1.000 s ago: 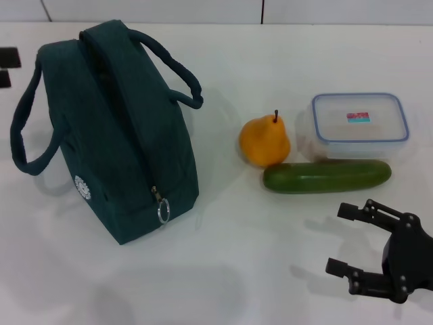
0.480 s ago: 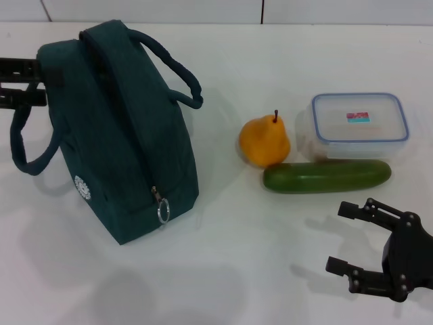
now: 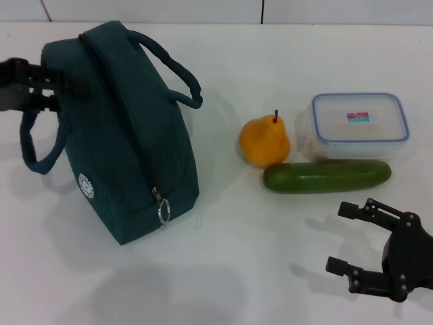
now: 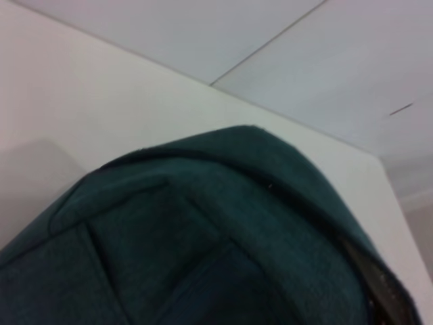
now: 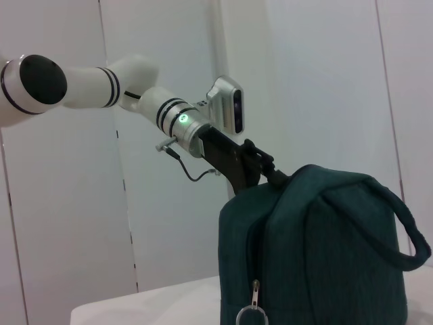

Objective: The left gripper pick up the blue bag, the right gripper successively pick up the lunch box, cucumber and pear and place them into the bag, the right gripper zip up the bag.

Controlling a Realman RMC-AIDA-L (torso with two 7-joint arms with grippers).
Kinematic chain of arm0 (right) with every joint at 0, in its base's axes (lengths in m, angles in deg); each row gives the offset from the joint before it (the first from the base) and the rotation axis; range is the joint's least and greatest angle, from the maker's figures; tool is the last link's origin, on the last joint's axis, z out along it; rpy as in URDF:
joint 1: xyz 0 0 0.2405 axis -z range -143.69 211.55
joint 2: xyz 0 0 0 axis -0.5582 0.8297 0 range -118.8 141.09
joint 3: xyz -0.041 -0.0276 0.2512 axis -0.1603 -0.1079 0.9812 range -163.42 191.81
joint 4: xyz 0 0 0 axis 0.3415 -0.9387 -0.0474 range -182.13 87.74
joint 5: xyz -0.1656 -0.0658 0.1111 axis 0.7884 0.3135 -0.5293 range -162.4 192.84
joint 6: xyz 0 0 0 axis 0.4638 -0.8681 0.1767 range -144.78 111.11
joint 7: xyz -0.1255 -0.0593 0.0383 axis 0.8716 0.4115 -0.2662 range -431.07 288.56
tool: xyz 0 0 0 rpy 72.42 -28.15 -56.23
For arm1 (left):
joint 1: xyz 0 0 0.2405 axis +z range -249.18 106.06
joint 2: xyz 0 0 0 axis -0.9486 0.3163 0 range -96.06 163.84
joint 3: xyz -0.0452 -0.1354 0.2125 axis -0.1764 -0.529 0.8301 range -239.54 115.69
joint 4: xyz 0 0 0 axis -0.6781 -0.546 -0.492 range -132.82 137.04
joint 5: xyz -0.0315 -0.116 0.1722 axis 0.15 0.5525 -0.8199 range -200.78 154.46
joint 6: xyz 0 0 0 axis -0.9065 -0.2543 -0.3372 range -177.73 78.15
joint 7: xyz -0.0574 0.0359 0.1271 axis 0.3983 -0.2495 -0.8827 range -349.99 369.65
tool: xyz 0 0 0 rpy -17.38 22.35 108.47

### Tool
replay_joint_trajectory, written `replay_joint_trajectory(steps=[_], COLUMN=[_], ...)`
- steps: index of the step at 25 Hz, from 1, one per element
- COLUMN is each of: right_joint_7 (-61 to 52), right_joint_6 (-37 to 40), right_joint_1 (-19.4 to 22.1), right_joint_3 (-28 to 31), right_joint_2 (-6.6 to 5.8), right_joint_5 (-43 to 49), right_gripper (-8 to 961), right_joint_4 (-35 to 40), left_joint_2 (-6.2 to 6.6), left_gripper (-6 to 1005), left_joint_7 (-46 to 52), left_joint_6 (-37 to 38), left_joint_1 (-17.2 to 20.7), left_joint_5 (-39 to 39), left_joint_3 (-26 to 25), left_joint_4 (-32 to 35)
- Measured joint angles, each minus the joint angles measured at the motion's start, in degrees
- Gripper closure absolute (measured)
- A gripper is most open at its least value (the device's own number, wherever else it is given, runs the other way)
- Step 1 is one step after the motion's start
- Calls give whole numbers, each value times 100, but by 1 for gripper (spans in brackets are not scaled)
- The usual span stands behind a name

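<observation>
Table [image 3: 223,284]: white, everything sits on it.

Bag [image 3: 118,135]: biggest item, at 9 o'clock in the head view. Upright, unzipped, ring pull [image 3: 163,212] hanging at its 6 o'clock end. One handle [image 3: 177,71] loops off toward 2 o'clock, the other [image 3: 37,145] droops at 9 o'clock. The left wrist view is filled by its top end.

Lunch box [image 3: 360,126]: at 2 o'clock, lid on, untouched.

Cucumber [image 3: 327,175]: lies crosswise just at 6 o'clock of the box, touching or nearly touching it; its 9 o'clock end sits under the pear.

Pear [image 3: 264,141]: upright, stem up, just at 9 o'clock of the box, touching the cucumber.

Left gripper [image 3: 51,87]: at the bag's top far corner, 10 o'clock in frame. The right wrist view shows it [image 5: 260,169] pressed at the bag's top edge. Its claw is partly open.

Right gripper [image 3: 348,240]: at 5 o'clock, fingers spread wide, holding nothing, apart from the cucumber and well clear of the bag.

Step, as I read it: step one, left arm taking hold of the bag. Nothing packed yet, zipper open.

Next move likely needs: a firm hold on the bag's top or a handle, then the unzipped bag pulled open wider, so the box can go in. The cucumber sits between the right claw and the box, so it should come down from above.
</observation>
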Motion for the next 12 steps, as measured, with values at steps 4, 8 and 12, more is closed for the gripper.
replay_joint_trajectory(steps=[4, 8, 12], right_joint_7=[0, 0, 0], right_joint_6=[-6, -9, -9], right_joint_1=[0, 0, 0], right_joint_3=[0, 0, 0], right_joint_2=[0, 0, 0], right_joint_5=[0, 0, 0], right_gripper=[111, 111, 112], right_joint_4=[6, 9, 10], left_joint_2=[-69, -77, -75], left_gripper=[372, 379, 387], left_joint_7=[3, 116, 99], left_joint_6=[-26, -92, -177], left_joint_1=[-135, -183, -179], left_joint_5=[-320, -342, -290], left_joint_3=[50, 44, -28], left_joint_4=[12, 28, 33])
